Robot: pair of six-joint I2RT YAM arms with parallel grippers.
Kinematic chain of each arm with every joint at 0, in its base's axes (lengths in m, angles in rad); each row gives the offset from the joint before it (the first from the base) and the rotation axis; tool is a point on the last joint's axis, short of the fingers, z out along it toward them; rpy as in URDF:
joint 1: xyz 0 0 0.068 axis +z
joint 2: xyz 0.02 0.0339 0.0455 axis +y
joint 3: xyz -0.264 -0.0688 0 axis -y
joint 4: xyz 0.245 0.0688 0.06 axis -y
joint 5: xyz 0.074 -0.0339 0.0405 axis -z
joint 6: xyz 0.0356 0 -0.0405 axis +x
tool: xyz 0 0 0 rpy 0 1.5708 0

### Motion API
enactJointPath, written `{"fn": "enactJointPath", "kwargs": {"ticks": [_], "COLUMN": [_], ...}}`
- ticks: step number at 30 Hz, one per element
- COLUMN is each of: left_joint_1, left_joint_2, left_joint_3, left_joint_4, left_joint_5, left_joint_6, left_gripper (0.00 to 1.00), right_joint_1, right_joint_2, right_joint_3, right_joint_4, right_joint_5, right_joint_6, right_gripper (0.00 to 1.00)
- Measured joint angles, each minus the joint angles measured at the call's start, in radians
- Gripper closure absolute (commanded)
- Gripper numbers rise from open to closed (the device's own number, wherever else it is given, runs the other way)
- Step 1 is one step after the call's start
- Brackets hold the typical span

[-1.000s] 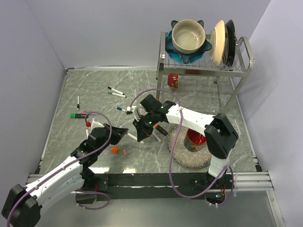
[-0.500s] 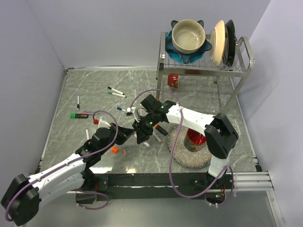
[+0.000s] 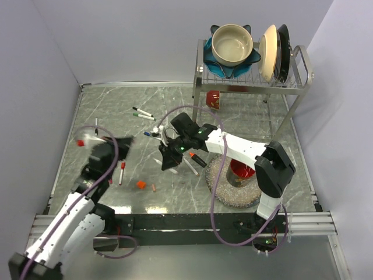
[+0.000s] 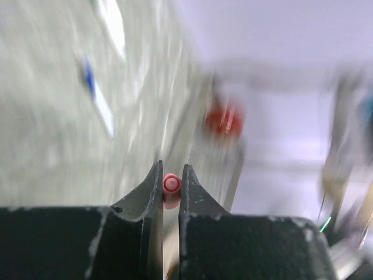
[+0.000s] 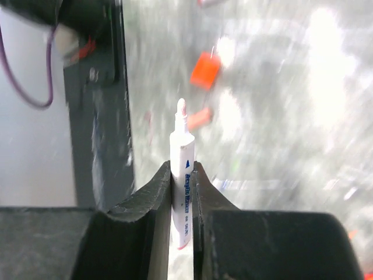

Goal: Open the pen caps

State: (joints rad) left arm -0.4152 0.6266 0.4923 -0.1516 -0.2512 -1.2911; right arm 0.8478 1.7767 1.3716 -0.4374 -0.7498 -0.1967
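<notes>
Nearest me, the left gripper [image 4: 171, 170] is clamped on a red cap [image 4: 171, 185], pinched end-on between its jaws with no barrel attached. The right gripper [image 5: 181, 164] is closed on a white marker [image 5: 182, 137], whose bare tip [image 5: 181, 108] pokes out past the fingers. So the pull worked: cap and barrel have parted, and I count that pen as opened. A second ago the two grippers met nose to nose over mid-table; now my left arm has swung off toward the left edge, while the right has barely shifted. On the table [image 3: 116, 105] an orange cap [image 3: 140, 184] lies loose near the front, with a red-ended marker [image 3: 122, 173] near it. Farther back, several pens [image 3: 143, 116] look to me still capped.
</notes>
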Motion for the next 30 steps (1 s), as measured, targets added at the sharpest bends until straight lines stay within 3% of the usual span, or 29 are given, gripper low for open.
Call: {"fn": "enactJointPath", "kwargs": {"ticks": [2, 6, 15, 20, 24, 30], "left_joint_1": [0.117, 0.179, 0.193, 0.193, 0.193, 0.193], "left_joint_2": [0.013, 0.027, 0.045, 0.029, 0.003, -0.044], "left_joint_3": [0.050, 0.062, 0.015, -0.120, -0.207, -0.232], "left_joint_4": [0.006, 0.018, 0.004, 0.001, -0.034, -0.057], "left_joint_5": [-0.044, -0.042, 0.072, 0.182, 0.246, 0.292], "left_joint_6": [0.009, 0.016, 0.040, 0.058, 0.074, 0.100], "left_gripper": [0.99, 0.99, 0.99, 0.99, 0.99, 0.99], "right_joint_1": [0.000, 0.000, 0.000, 0.000, 0.000, -0.002], "right_joint_2": [-0.008, -0.008, -0.007, 0.001, 0.029, 0.116], "right_joint_3": [-0.020, -0.039, -0.055, -0.055, -0.051, -0.038], "right_joint_4": [-0.058, -0.119, -0.098, -0.095, -0.098, -0.117], "right_joint_5": [0.000, 0.009, 0.292, 0.453, 0.575, 0.689], "right_joint_6": [-0.002, -0.002, 0.056, 0.057, 0.046, 0.030], "right_gripper": [1.00, 1.00, 1.00, 1.00, 0.92, 0.90]}}
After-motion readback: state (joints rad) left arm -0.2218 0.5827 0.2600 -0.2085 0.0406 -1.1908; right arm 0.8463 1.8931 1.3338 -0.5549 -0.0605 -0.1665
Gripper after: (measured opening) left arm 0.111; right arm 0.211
